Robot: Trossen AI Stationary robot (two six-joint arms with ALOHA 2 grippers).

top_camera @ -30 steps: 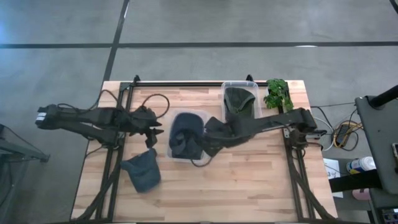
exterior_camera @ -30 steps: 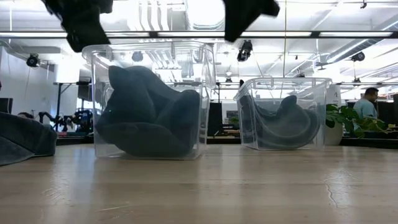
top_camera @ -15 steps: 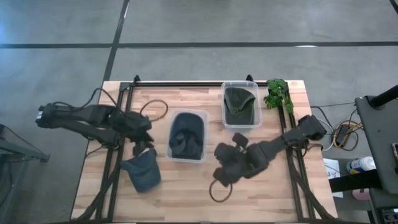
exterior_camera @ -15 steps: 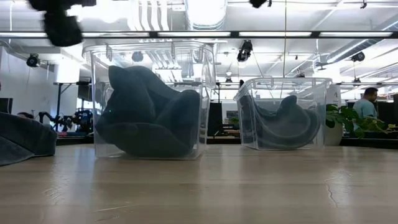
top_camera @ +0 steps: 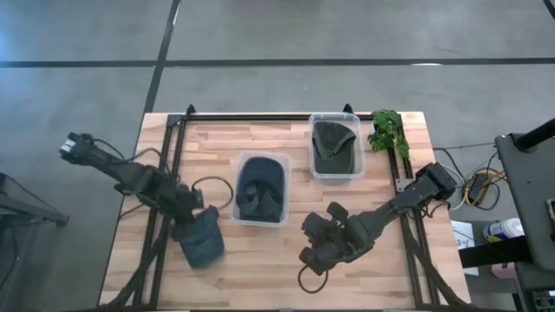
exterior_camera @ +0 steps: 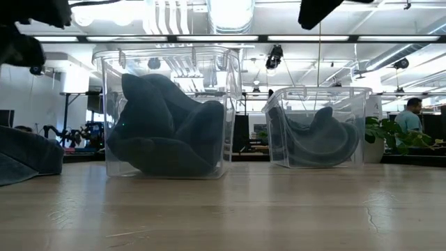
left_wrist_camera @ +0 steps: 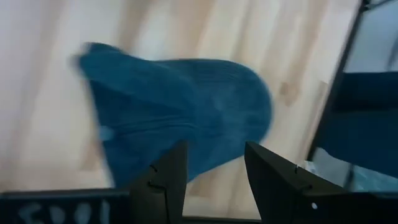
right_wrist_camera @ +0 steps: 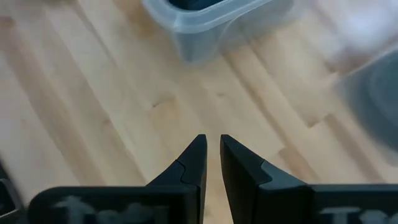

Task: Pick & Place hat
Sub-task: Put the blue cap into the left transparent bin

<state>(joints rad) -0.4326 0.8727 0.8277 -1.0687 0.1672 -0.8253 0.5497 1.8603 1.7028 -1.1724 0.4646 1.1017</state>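
A blue hat (top_camera: 205,246) lies flat on the wooden table near its left front edge, also seen in the left wrist view (left_wrist_camera: 180,118) and at the low view's left edge (exterior_camera: 24,157). My left gripper (top_camera: 191,224) hangs open just above the hat's far end, slanting down, its fingers (left_wrist_camera: 214,171) apart and touching nothing. My right gripper (top_camera: 314,256) is shut over bare wood in the table's near middle (right_wrist_camera: 211,149). Another dark blue hat fills a clear bin (top_camera: 262,189), and a green hat lies in a second bin (top_camera: 336,146).
The two clear bins stand mid-table (exterior_camera: 167,111) and farther right (exterior_camera: 317,125). A green plant (top_camera: 388,130) sits at the far right corner. Black frame rails run along the left (top_camera: 156,243) and right (top_camera: 416,251) sides. Bare wood lies along the near edge.
My left gripper has swung toward the table's near edge and tipped downward, ending over the blue hat. My right gripper has drawn away from the middle bin toward the near edge, staying shut. The hats have not moved.
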